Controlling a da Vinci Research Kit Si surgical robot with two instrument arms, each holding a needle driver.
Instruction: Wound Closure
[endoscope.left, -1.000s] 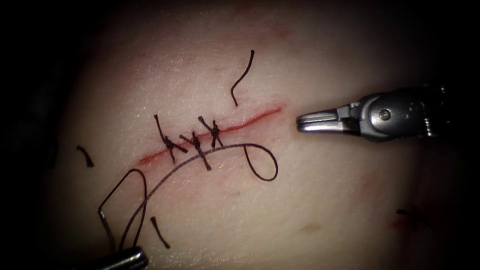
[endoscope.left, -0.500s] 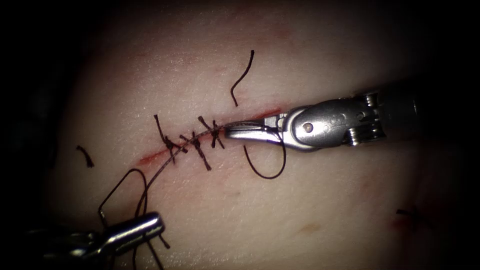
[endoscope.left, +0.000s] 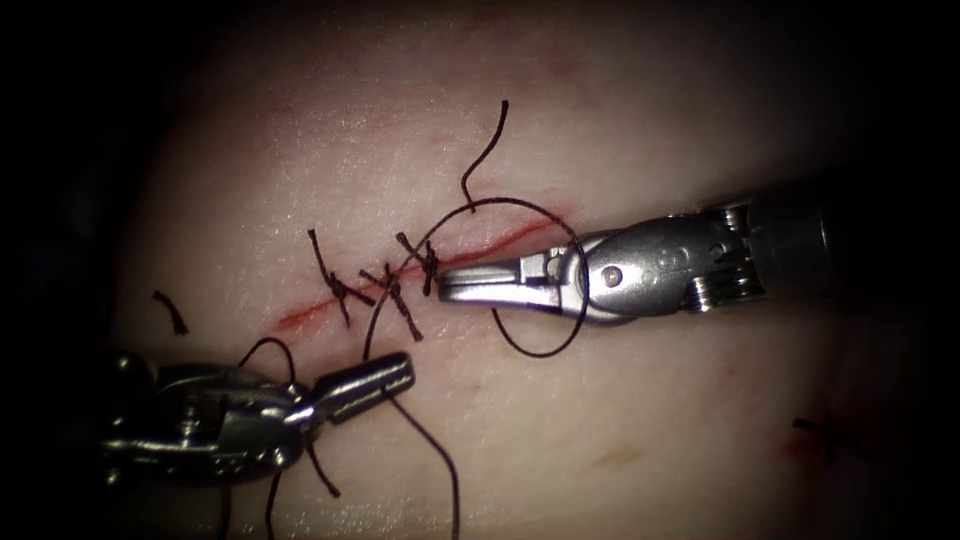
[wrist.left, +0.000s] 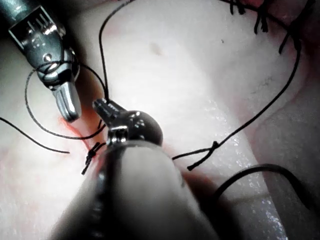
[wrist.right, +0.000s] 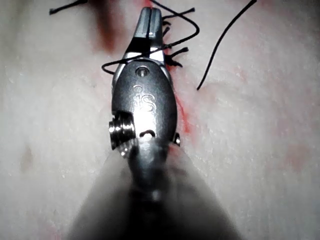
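Observation:
On the tissue a red cut runs slanting, with three tied stitches across its left half. My right tool lies along the cut from the right, jaws shut and holding nothing. A dark thread loops once around its jaws and wrist. That loop around the right tool also appears in the left wrist view. My left tool sits below and left of the stitches, shut on the thread, which rises from its jaws. The right tool's shut jaws point at the stitches.
Cut thread ends lie loose on the tissue: one above the cut, one at the far left, one beside the left tool. A thread tail trails down from the left tool.
The right tool came in leftward from the right, over the cut. The left tool rose up and right with the thread, and the thread now circles the right tool's jaws.

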